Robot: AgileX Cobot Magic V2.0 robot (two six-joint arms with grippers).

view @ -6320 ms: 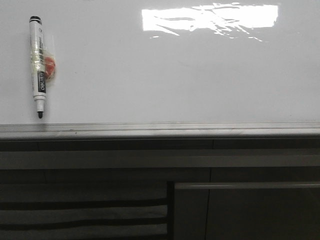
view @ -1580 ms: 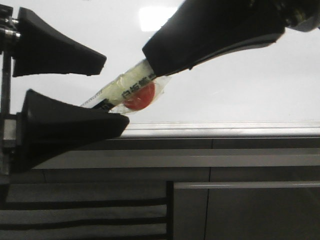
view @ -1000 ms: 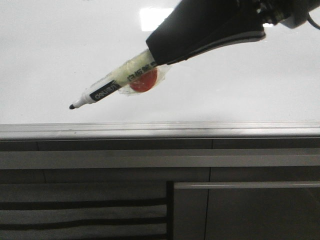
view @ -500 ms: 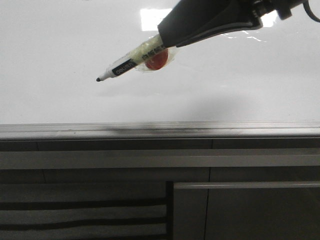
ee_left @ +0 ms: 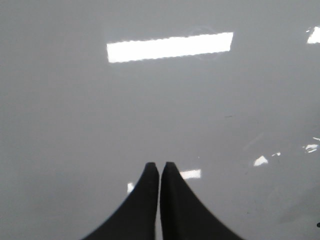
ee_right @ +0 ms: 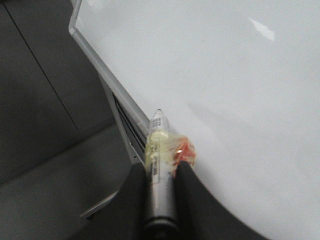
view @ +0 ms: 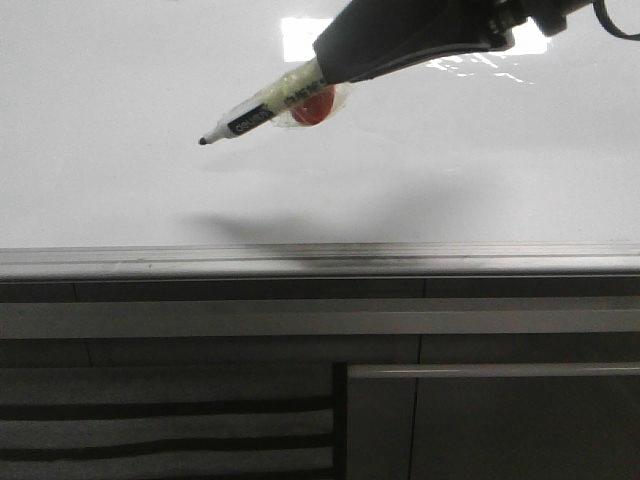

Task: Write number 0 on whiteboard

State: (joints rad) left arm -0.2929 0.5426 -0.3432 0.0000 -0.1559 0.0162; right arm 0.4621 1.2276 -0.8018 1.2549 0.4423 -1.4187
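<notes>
The whiteboard is a glossy white board with glare at the top; it also shows in the left wrist view and the right wrist view. No marker line shows on it; the number 0 is not in view. My right gripper comes in from the upper right and is shut on a white marker wrapped in tape with a red piece. The marker's black tip points left, above the board. In the right wrist view the fingers clamp the marker. My left gripper is shut and empty over the board.
A silver-grey metal rail runs along the board's near edge. Below it are dark grey panels with striped slats at the lower left. The board's corner and rail show in the right wrist view.
My right gripper has carried the marker up and farther over the board; the tip has risen and shifted slightly right. The left gripper left the front view earlier.
</notes>
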